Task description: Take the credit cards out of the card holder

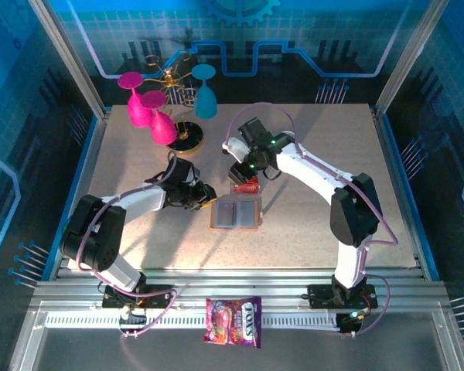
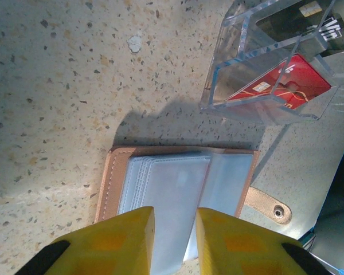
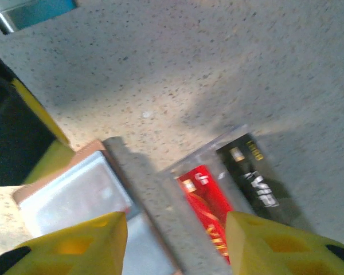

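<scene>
red card (image 2: 281, 86) and black card (image 3: 258, 183) lie out in the clear tray (image 2: 246, 57) just beside the open, seemingly emptied card holder (image 2: 178, 183) on the counter (image 2: 57, 86), so little looks left; left fingers (image 2: 112, 243) and right fingers (image 3: 74, 243) are spread, holding nothing

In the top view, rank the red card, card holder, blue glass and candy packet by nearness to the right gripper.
1. Red card, right at the right gripper.
2. Card holder, open, nearer the bases.
3. Blue glass, back left.
4. Candy packet, on the front rail.

Speckled beige table (image 1: 317, 232) inside blue patterned walls (image 1: 77, 31).
</scene>
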